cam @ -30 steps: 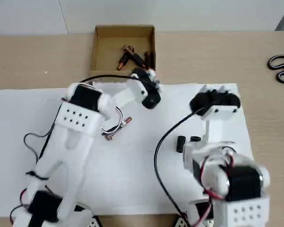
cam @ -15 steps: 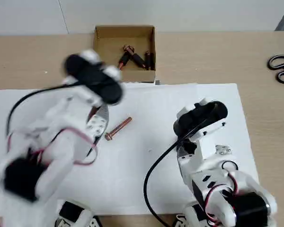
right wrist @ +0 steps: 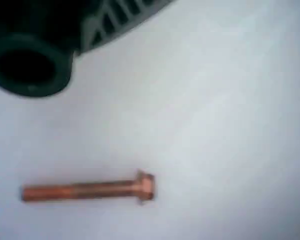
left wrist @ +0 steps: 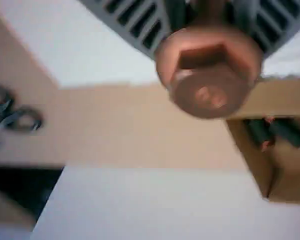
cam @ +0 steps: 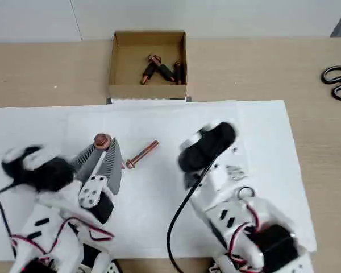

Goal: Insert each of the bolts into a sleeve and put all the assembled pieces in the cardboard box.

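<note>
White paper (cam: 261,125) on bench (cam: 45,68): left jaws grip one copper bolt (cam: 102,140); right jaws grip black sleeve (right wrist: 30,65); second bolt (cam: 142,154) lies loose

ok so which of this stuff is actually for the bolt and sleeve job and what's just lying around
For the job:
- copper hex-head bolt in the left tool
- loose copper bolt on the paper
- black tubular sleeve
- brown cardboard box holding sleeved bolts

Lying about:
- black-handled metal scissors
- white paper sheet
</note>
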You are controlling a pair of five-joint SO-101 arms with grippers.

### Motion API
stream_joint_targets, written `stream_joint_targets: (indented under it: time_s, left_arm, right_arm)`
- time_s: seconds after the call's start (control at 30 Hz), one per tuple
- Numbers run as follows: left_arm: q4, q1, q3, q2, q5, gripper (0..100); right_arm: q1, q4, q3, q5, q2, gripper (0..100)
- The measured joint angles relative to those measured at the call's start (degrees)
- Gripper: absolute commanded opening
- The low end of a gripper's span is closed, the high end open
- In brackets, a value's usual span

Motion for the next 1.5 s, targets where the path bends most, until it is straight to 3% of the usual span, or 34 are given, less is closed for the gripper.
stream_joint_targets:
  time_s: [0.33, 0.67, 1.5]
  left_arm:
    - [-4.0, 3.2, 7.4, -5.4, 11.7, 1]
    - [-4.0, 10.9, 8.4, -5.4, 12.2, 1]
    - [-4.7, 11.5, 13.9, -5.4, 12.0, 1]
  right_arm:
    - [-9.8, -9.9, 16.8, 0.0, -9.5, 0.3]
    - [-14.6, -11.2, 18.5, 0.0, -10.7, 0.3]
    - [-17.0, -13.8, 18.5, 2.1, -11.1, 0.3]
